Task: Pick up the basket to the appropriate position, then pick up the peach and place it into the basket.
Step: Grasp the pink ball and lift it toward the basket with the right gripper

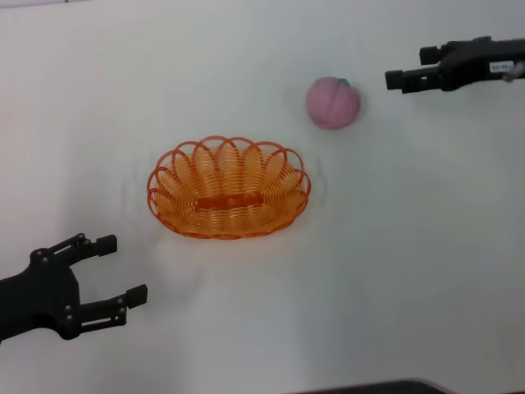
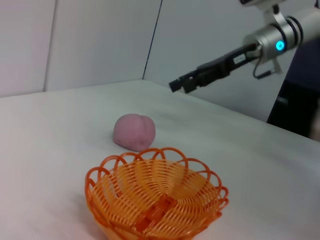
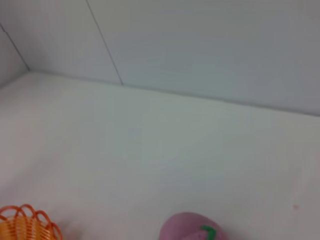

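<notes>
- Shallow oval basket of translucent orange plastic wire loops [image 1: 229,188] resting empty on the white table [image 1: 410,271], near the middle, long axis running left to right across the robot's front.
- Round pink toy peach with a green stem tip [image 1: 333,102] sitting on the table beyond the basket and to its right, apart from the rim, not yet inside.
- Black left gripper [image 1: 115,281] hovering near the table's front left, fingers spread wide, holding nothing; basket lying ahead of it and to its right, near end of the oval rim closest.
- Black right gripper [image 1: 395,80] at the far right, level with the peach and just to its right, tips pointing toward it, empty; finger spread impossible to judge from these views.
- Judged nearer arm: left for the basket, right for the peach.
- Likely step in hand: reaching for the peach with the right gripper.
</notes>
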Controlling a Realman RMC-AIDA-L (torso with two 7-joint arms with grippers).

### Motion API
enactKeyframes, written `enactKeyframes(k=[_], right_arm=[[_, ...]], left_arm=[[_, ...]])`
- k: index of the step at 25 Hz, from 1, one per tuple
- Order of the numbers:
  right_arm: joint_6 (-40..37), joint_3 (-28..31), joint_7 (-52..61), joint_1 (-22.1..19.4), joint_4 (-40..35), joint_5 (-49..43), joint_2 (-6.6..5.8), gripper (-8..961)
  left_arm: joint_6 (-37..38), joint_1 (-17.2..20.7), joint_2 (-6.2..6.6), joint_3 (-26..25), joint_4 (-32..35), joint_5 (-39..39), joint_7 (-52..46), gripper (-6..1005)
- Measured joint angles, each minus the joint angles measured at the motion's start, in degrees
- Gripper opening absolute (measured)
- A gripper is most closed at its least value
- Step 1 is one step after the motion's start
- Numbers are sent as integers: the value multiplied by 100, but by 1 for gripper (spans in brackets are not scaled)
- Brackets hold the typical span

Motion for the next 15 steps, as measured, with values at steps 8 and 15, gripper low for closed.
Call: enactKeyframes(k=[8,15], right_arm=[[286,-454,763,757,25,-1027,34,898],[749,-1004,1046,995,557,-1068,16,894]], left_arm=[[-2,15,-1,-16,14,25,-5,904],[0,17,-1,-17,59,30,-7,904]])
